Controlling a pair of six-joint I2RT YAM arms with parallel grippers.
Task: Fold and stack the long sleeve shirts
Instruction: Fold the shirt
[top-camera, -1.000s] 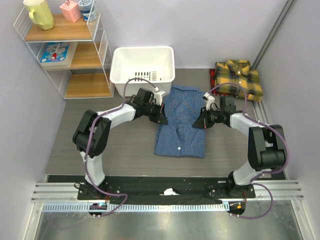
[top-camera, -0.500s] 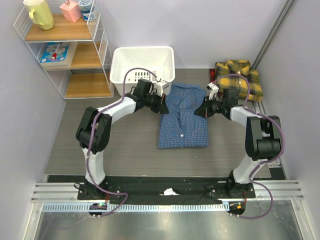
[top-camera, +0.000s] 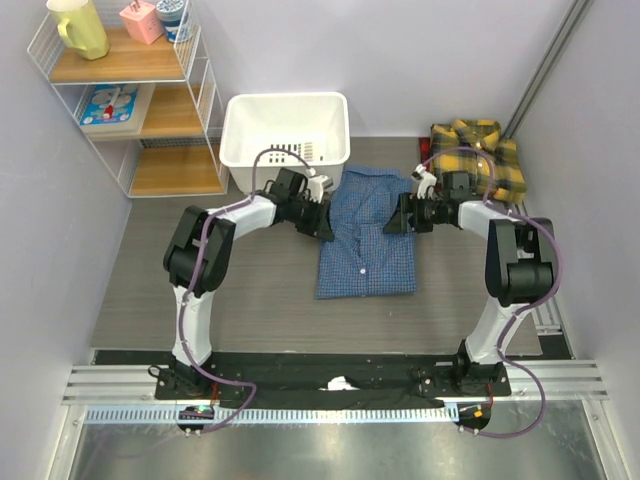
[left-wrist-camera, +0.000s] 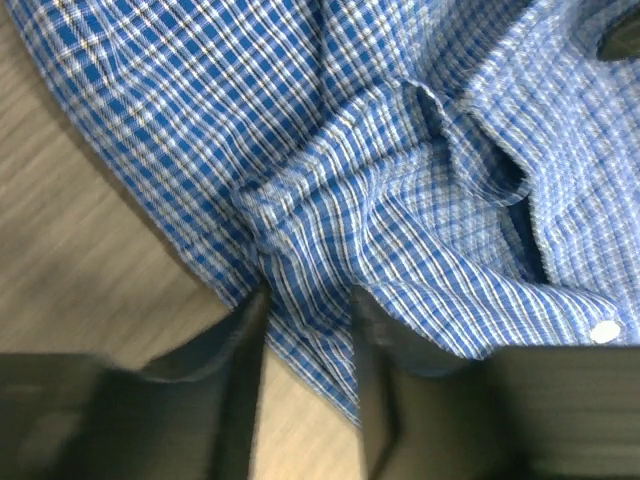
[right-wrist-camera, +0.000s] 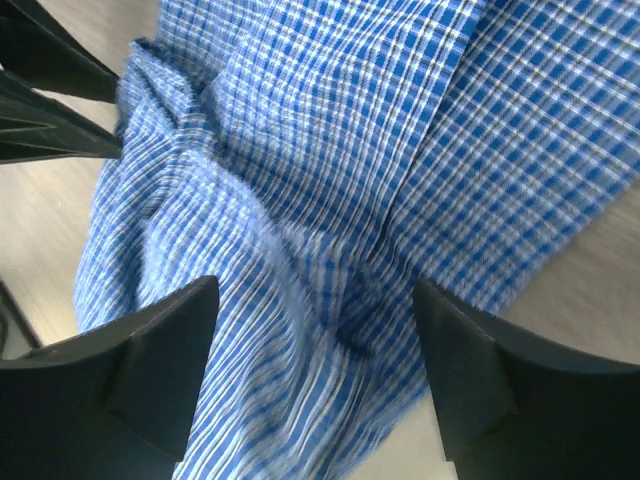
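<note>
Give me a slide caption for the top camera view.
Left claw and right claw flank the folded blue shirt; the yellow plaid shirt lies folded at far right.

Your left arm (top-camera: 240, 213) and right arm (top-camera: 520, 262): white links, black joints, a purple cable (top-camera: 544, 400) looping along each. Fingers (right-wrist-camera: 150, 370) matte black, wedge-shaped. Black bases (top-camera: 180, 378); wrist housings blocky.
</note>
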